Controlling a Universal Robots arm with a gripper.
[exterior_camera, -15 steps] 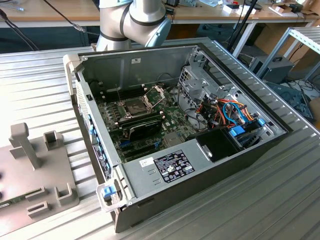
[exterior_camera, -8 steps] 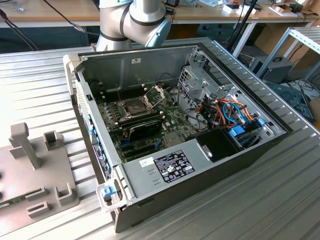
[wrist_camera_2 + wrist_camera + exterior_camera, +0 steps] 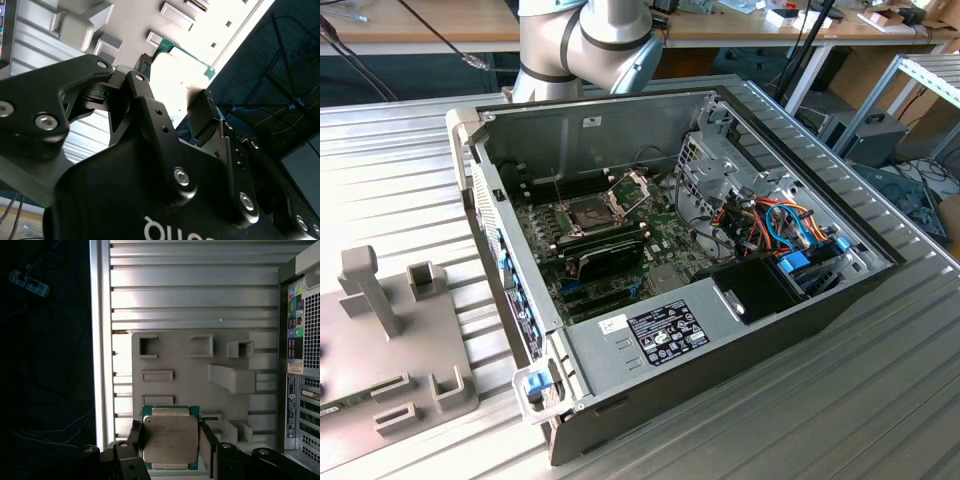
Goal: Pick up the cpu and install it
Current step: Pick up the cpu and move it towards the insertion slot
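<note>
Cpu between end effector fingers (first wrist view)

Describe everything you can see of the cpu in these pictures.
The cpu is a flat square chip: dull silvery-grey metal lid, faintly printed, on a green board showing as a thin border. In the first wrist view its lid faces the camera; black fingers of the gripper meet two opposite edges, above the grey fixture plate.

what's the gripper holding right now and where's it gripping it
The small flat square cpu with a silvery-grey metal top, clamped by two opposite side edges between the gripper's black fingers.
</note>
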